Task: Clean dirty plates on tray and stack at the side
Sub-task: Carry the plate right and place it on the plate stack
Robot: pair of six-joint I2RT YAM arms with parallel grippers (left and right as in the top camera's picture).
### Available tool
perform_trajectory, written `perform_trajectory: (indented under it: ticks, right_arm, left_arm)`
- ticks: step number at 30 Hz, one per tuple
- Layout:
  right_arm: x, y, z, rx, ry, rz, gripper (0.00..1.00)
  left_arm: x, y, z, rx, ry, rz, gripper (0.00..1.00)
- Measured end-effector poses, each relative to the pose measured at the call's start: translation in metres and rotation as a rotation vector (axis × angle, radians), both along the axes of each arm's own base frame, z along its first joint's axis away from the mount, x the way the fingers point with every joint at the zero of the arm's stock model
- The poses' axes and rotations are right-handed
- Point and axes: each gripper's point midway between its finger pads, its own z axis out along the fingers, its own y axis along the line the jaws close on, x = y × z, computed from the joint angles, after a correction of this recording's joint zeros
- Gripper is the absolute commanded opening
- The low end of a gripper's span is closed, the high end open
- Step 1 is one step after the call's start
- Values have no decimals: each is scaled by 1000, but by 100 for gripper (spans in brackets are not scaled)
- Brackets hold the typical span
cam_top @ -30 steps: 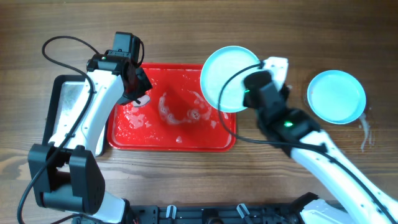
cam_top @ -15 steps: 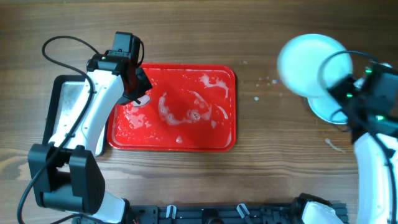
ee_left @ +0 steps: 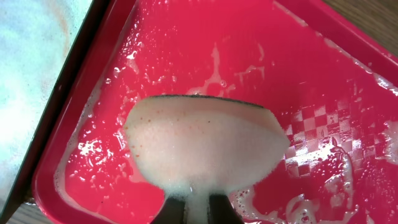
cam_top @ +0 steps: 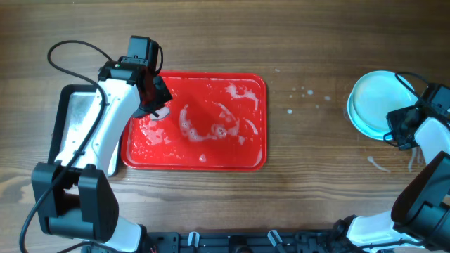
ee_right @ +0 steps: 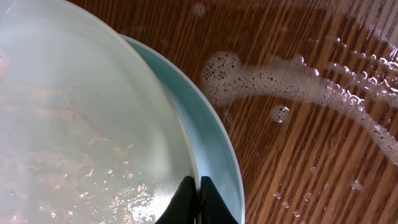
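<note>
The red tray (cam_top: 211, 160) lies left of centre, wet with foam and holding no plates; it also shows in the left wrist view (ee_left: 348, 74). My left gripper (cam_top: 156, 105) is shut on a foamy sponge (ee_left: 205, 143) and holds it over the tray's left end. At the far right, my right gripper (cam_top: 395, 123) is shut on the rim of a pale blue plate (ee_right: 74, 112). This plate sits on top of another blue plate (ee_right: 214, 149), and they read as one stack from overhead (cam_top: 373, 102). I cannot make out a third plate.
A black-rimmed silvery metal tray (cam_top: 81, 112) lies left of the red tray and is seen beside it in the left wrist view (ee_left: 31, 62). Foam streaks and drops lie on the wooden table by the stack (ee_right: 292, 78) and between tray and stack (cam_top: 302, 95).
My right arm has carried the plate from the tray's right end across to the far right and brought it down onto the other plate. The left arm has not moved.
</note>
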Motion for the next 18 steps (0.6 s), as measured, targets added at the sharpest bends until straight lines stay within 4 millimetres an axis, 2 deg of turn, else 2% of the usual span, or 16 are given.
perform_trajectory:
  ticks: [10,11,12,13,14,16,18]
  right_arm:
    - [-15,9,-6,37,64,-4,5]
    - [-15,9,-6,39,65,-3,8]
    - [-15,9,-6,40,64,2,24]
    - [-14,10,-5,41,60,10,66]
    - [-12,11,-3,42,49,23,79]
    - [-6,14,4,50,12,56,88]
    - [-1,18,14,52,-24,93,89]
  left_arm:
    - [4,-1,1,-3,-17,0,4]
    - [4,-1,1,-3,-17,0,4]
    - [4,-1,1,-3,-17,0,4]
    - [4,-1,1,-3,-17,0,4]
    - [4,-1,1,-3,-17,0,4]
    - [4,-1,1,-3,-17,0,4]
    - [4,-1,1,-3,-17,0,4]
